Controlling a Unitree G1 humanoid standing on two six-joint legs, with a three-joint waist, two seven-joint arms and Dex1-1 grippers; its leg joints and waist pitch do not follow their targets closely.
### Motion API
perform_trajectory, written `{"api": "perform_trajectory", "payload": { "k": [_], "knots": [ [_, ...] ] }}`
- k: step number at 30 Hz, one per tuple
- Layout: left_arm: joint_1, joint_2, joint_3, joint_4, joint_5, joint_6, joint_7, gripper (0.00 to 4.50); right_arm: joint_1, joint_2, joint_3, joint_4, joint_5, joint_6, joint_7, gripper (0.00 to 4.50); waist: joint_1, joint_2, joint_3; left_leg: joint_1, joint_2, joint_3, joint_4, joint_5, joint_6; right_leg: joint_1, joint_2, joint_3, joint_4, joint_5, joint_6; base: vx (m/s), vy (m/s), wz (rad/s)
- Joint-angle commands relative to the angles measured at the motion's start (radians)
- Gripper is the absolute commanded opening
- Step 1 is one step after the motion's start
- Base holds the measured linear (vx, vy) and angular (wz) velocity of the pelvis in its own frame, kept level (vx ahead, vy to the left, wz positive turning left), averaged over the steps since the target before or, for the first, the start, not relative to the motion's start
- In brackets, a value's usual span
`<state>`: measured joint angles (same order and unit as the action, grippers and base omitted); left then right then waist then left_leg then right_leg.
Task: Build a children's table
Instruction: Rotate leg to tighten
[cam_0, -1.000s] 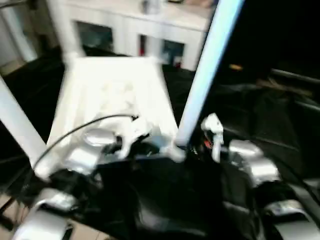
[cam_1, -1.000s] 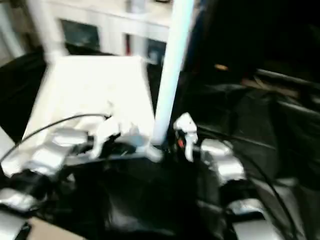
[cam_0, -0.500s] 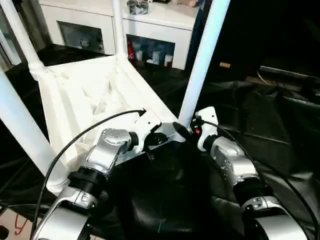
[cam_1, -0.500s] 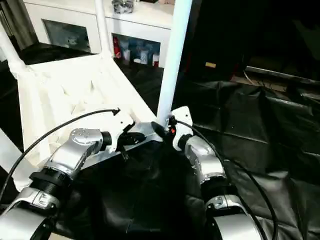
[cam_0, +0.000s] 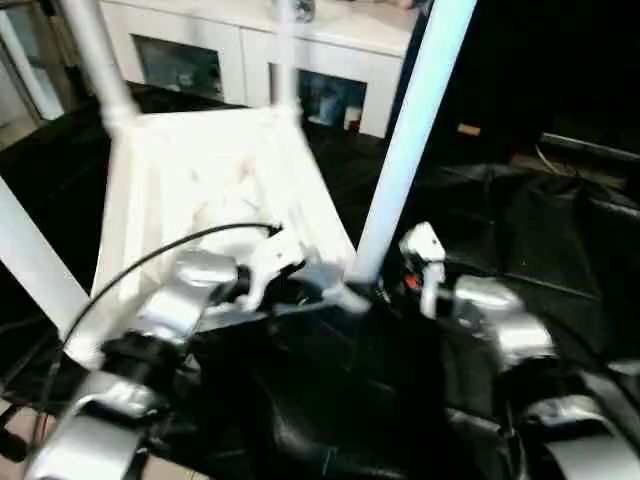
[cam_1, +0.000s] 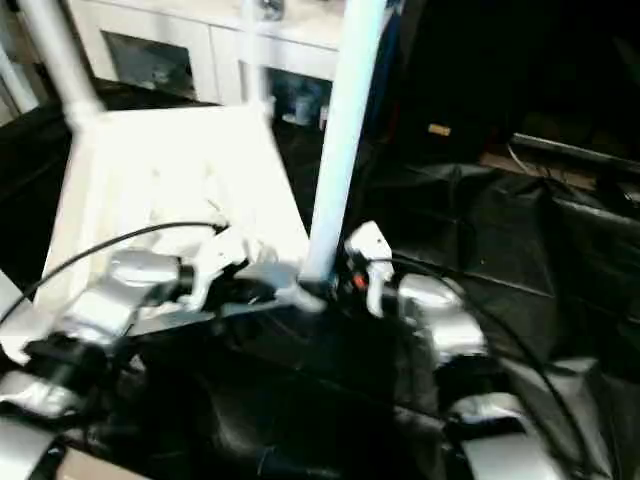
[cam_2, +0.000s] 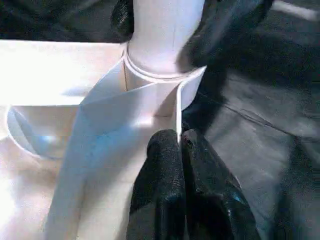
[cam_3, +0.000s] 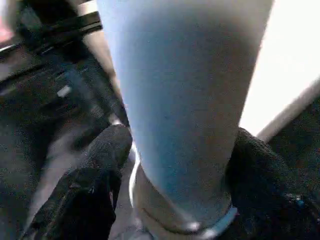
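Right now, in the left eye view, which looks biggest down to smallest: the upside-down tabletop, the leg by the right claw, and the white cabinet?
1. Tabletop.
2. Leg by the right claw, though its nearness to the camera enlarges it.
3. White cabinet, far back and cut off by the frame, so its real size is unsure.

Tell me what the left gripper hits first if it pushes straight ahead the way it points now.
Most likely the corner socket of the upturned table top, where the near leg stands. The left gripper, fingers shut, already sits at a thin rib running to that socket; depth is hard to judge.
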<state>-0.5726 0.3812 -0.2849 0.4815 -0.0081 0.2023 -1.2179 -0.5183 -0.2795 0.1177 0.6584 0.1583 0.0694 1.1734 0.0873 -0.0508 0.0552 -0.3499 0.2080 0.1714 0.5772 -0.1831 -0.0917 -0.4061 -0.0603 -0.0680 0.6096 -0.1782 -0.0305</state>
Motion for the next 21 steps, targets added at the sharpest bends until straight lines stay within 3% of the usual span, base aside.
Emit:
{"api": "perform_trajectory", "payload": {
  "k": [1,9,12,21],
  "knots": [
    [-0.003,-0.003,-0.013,-0.062,-0.048,-0.033,-0.062,0.00,0.024,-0.009,0.064,-0.023,-0.005,0.038,0.099,3.08,0.003,0.011,-0.062,0.006,0.032,0.002,-0.063,-0.197,0.048,0.056,-0.076,0.049,-0.070,-0.189,-0.221,0.000,0.000,0.00],
    [0.033,0.051,-0.022,-0.101,-0.067,-0.030,-0.145,0.00,0.042,-0.054,0.110,-0.077,0.001,0.100,0.200,3.08,0.010,0.011,-0.062,0.005,0.033,0.002,-0.064,-0.188,0.042,0.054,-0.077,0.048,-0.067,-0.195,-0.218,0.000,0.000,0.00],
    [0.040,0.054,-0.021,-0.109,-0.068,-0.028,-0.150,0.00,0.044,-0.053,0.114,-0.082,0.001,0.107,0.206,2.76,0.013,0.004,-0.062,0.004,0.031,0.002,-0.064,-0.192,0.037,0.054,-0.079,0.049,-0.070,-0.226,-0.207,0.000,0.000,0.00],
    [0.042,0.044,-0.008,-0.106,-0.056,-0.026,-0.097,0.00,0.054,-0.029,0.098,-0.083,0.017,0.118,0.167,2.45,0.014,0.004,-0.062,0.004,0.030,0.001,-0.064,-0.184,0.034,0.052,-0.079,0.049,-0.071,-0.239,-0.191,0.000,0.000,0.00]
  ]
}}
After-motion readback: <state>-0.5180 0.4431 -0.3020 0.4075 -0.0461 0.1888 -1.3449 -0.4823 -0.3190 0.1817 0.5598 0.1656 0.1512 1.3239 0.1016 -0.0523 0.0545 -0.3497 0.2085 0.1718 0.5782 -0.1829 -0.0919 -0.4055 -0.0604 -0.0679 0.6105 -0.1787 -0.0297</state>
